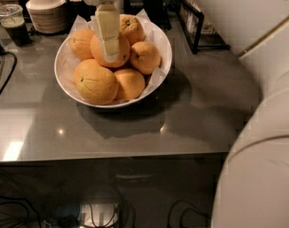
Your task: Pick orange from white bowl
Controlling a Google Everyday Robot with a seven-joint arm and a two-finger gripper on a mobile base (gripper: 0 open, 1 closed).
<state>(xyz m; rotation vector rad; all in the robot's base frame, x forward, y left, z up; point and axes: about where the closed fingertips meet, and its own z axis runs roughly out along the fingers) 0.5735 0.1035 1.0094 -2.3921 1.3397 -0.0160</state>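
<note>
Mid-grasp stage, by the look of it: gripper pressed against the front of the big plain-skinned orange, top centre of the pile in the white bowl; clamped or spread, cannot tell. Next likely needs a straight, slow lift clear of the neighbours. Round dimpled rind, glossy shallow bowl, crinkled paper liner, slick grey table.

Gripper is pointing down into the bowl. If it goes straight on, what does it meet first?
Most likely the large plain orange in the middle of the white bowl. The gripper is right over it, though the depth is unclear.
</note>
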